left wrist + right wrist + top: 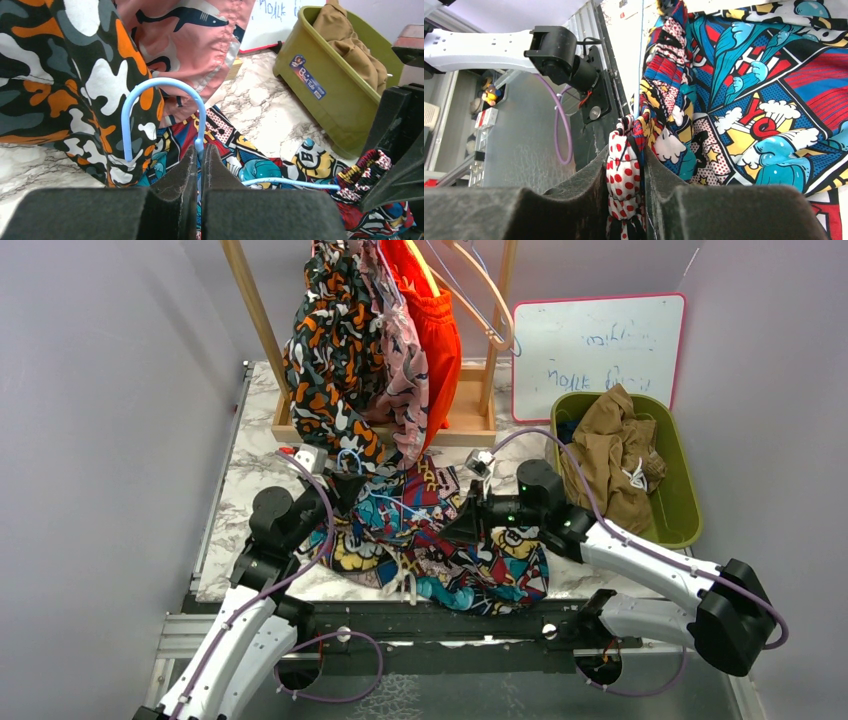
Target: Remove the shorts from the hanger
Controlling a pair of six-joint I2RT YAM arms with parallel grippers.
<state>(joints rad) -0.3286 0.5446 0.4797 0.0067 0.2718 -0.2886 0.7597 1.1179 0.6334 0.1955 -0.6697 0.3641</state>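
Note:
The multicolour comic-print shorts (430,540) lie spread on the marble table, still on a light blue wire hanger (125,125). My left gripper (200,152) is shut on the hanger's neck just below its hook; in the top view the left gripper (345,485) sits at the shorts' rack-side edge, left of centre. One hanger arm (280,183) runs right into the bunched waistband. My right gripper (626,160) is shut on the red-dotted waistband (624,175) of these shorts (749,100); from above the right gripper (462,525) is over the garment's middle.
A wooden rack (470,425) at the back carries blotch-print shorts (330,350), pink-print shorts (405,360), orange shorts (435,320) and bare hangers (480,290). A green tub (680,490) at right holds tan shorts (610,450). A whiteboard (600,340) leans behind it.

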